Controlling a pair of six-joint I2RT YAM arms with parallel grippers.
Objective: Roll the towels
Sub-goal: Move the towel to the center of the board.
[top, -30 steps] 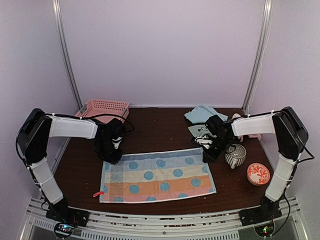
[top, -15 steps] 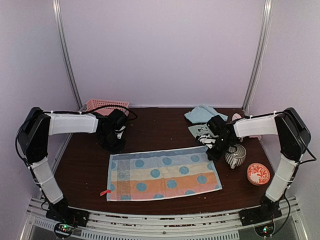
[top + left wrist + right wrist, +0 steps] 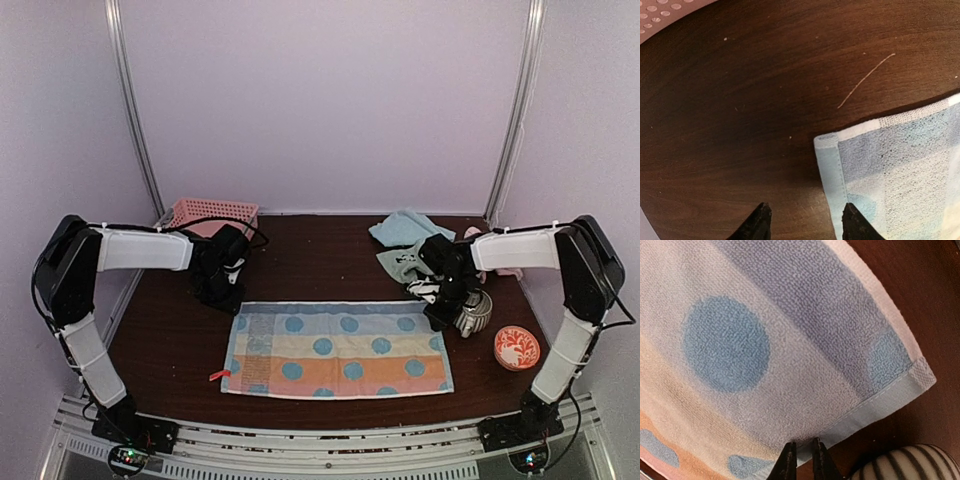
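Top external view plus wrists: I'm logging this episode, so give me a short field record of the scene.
spotted towel: spread flat, unrolled
left gripper: jaws open, at the towel's far-left corner
right gripper: jaws shut on the towel's right edge
other towels: light blue towel and green towel, crumpled at back right
nearby: pink basket, striped pot, red bowl
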